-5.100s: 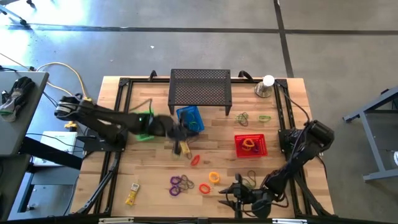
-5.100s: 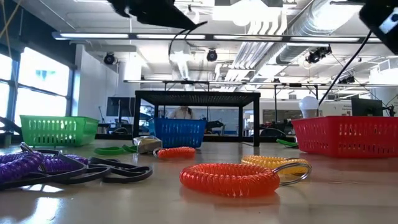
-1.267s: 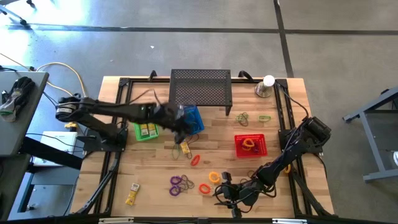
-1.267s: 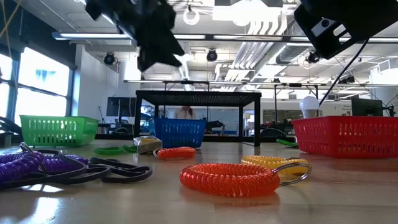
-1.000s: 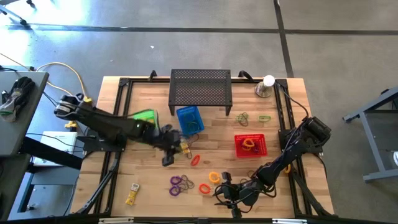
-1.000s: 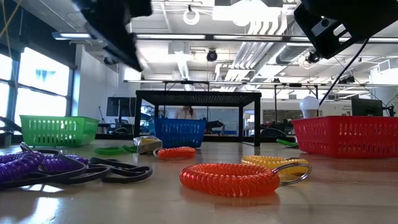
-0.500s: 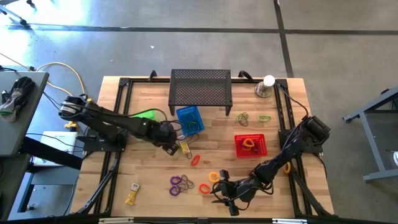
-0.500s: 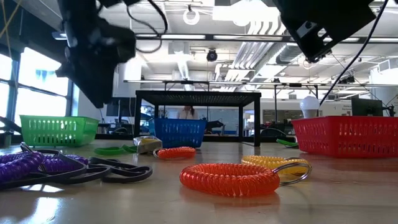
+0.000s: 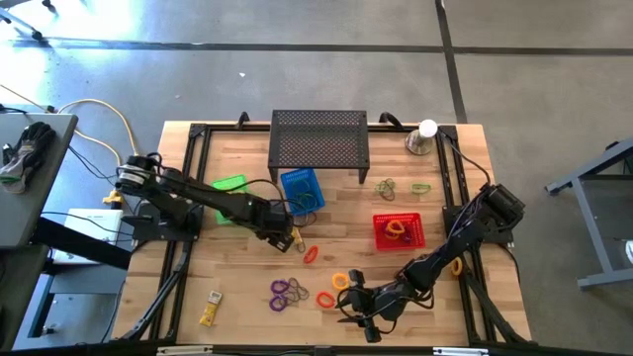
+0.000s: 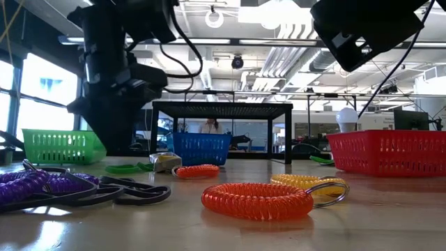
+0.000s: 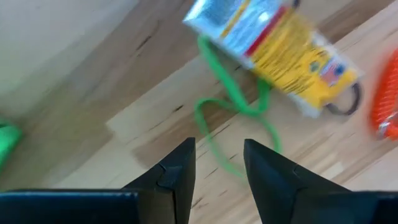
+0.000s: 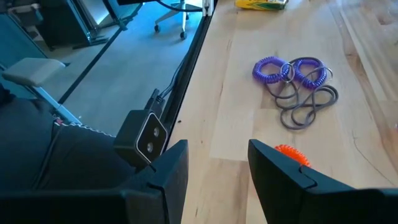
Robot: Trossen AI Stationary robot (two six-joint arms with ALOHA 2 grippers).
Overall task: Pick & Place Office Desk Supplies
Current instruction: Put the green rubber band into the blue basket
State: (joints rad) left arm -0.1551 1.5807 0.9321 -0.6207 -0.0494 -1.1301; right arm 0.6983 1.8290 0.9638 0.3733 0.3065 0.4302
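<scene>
The left gripper has swung back from the blue basket and come down over the yellow packet and green loop mid-table, fingers spread and empty, likely its next pick. The right gripper, also spread, waits near the orange coil. The left wrist view is blurred.

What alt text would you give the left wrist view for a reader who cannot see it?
The left claw, its jaws apart and holding nothing, hangs over a thin green loop on the wooden table. Just past the loop lies a yellow packet, with an orange coil at the picture's edge.
</scene>
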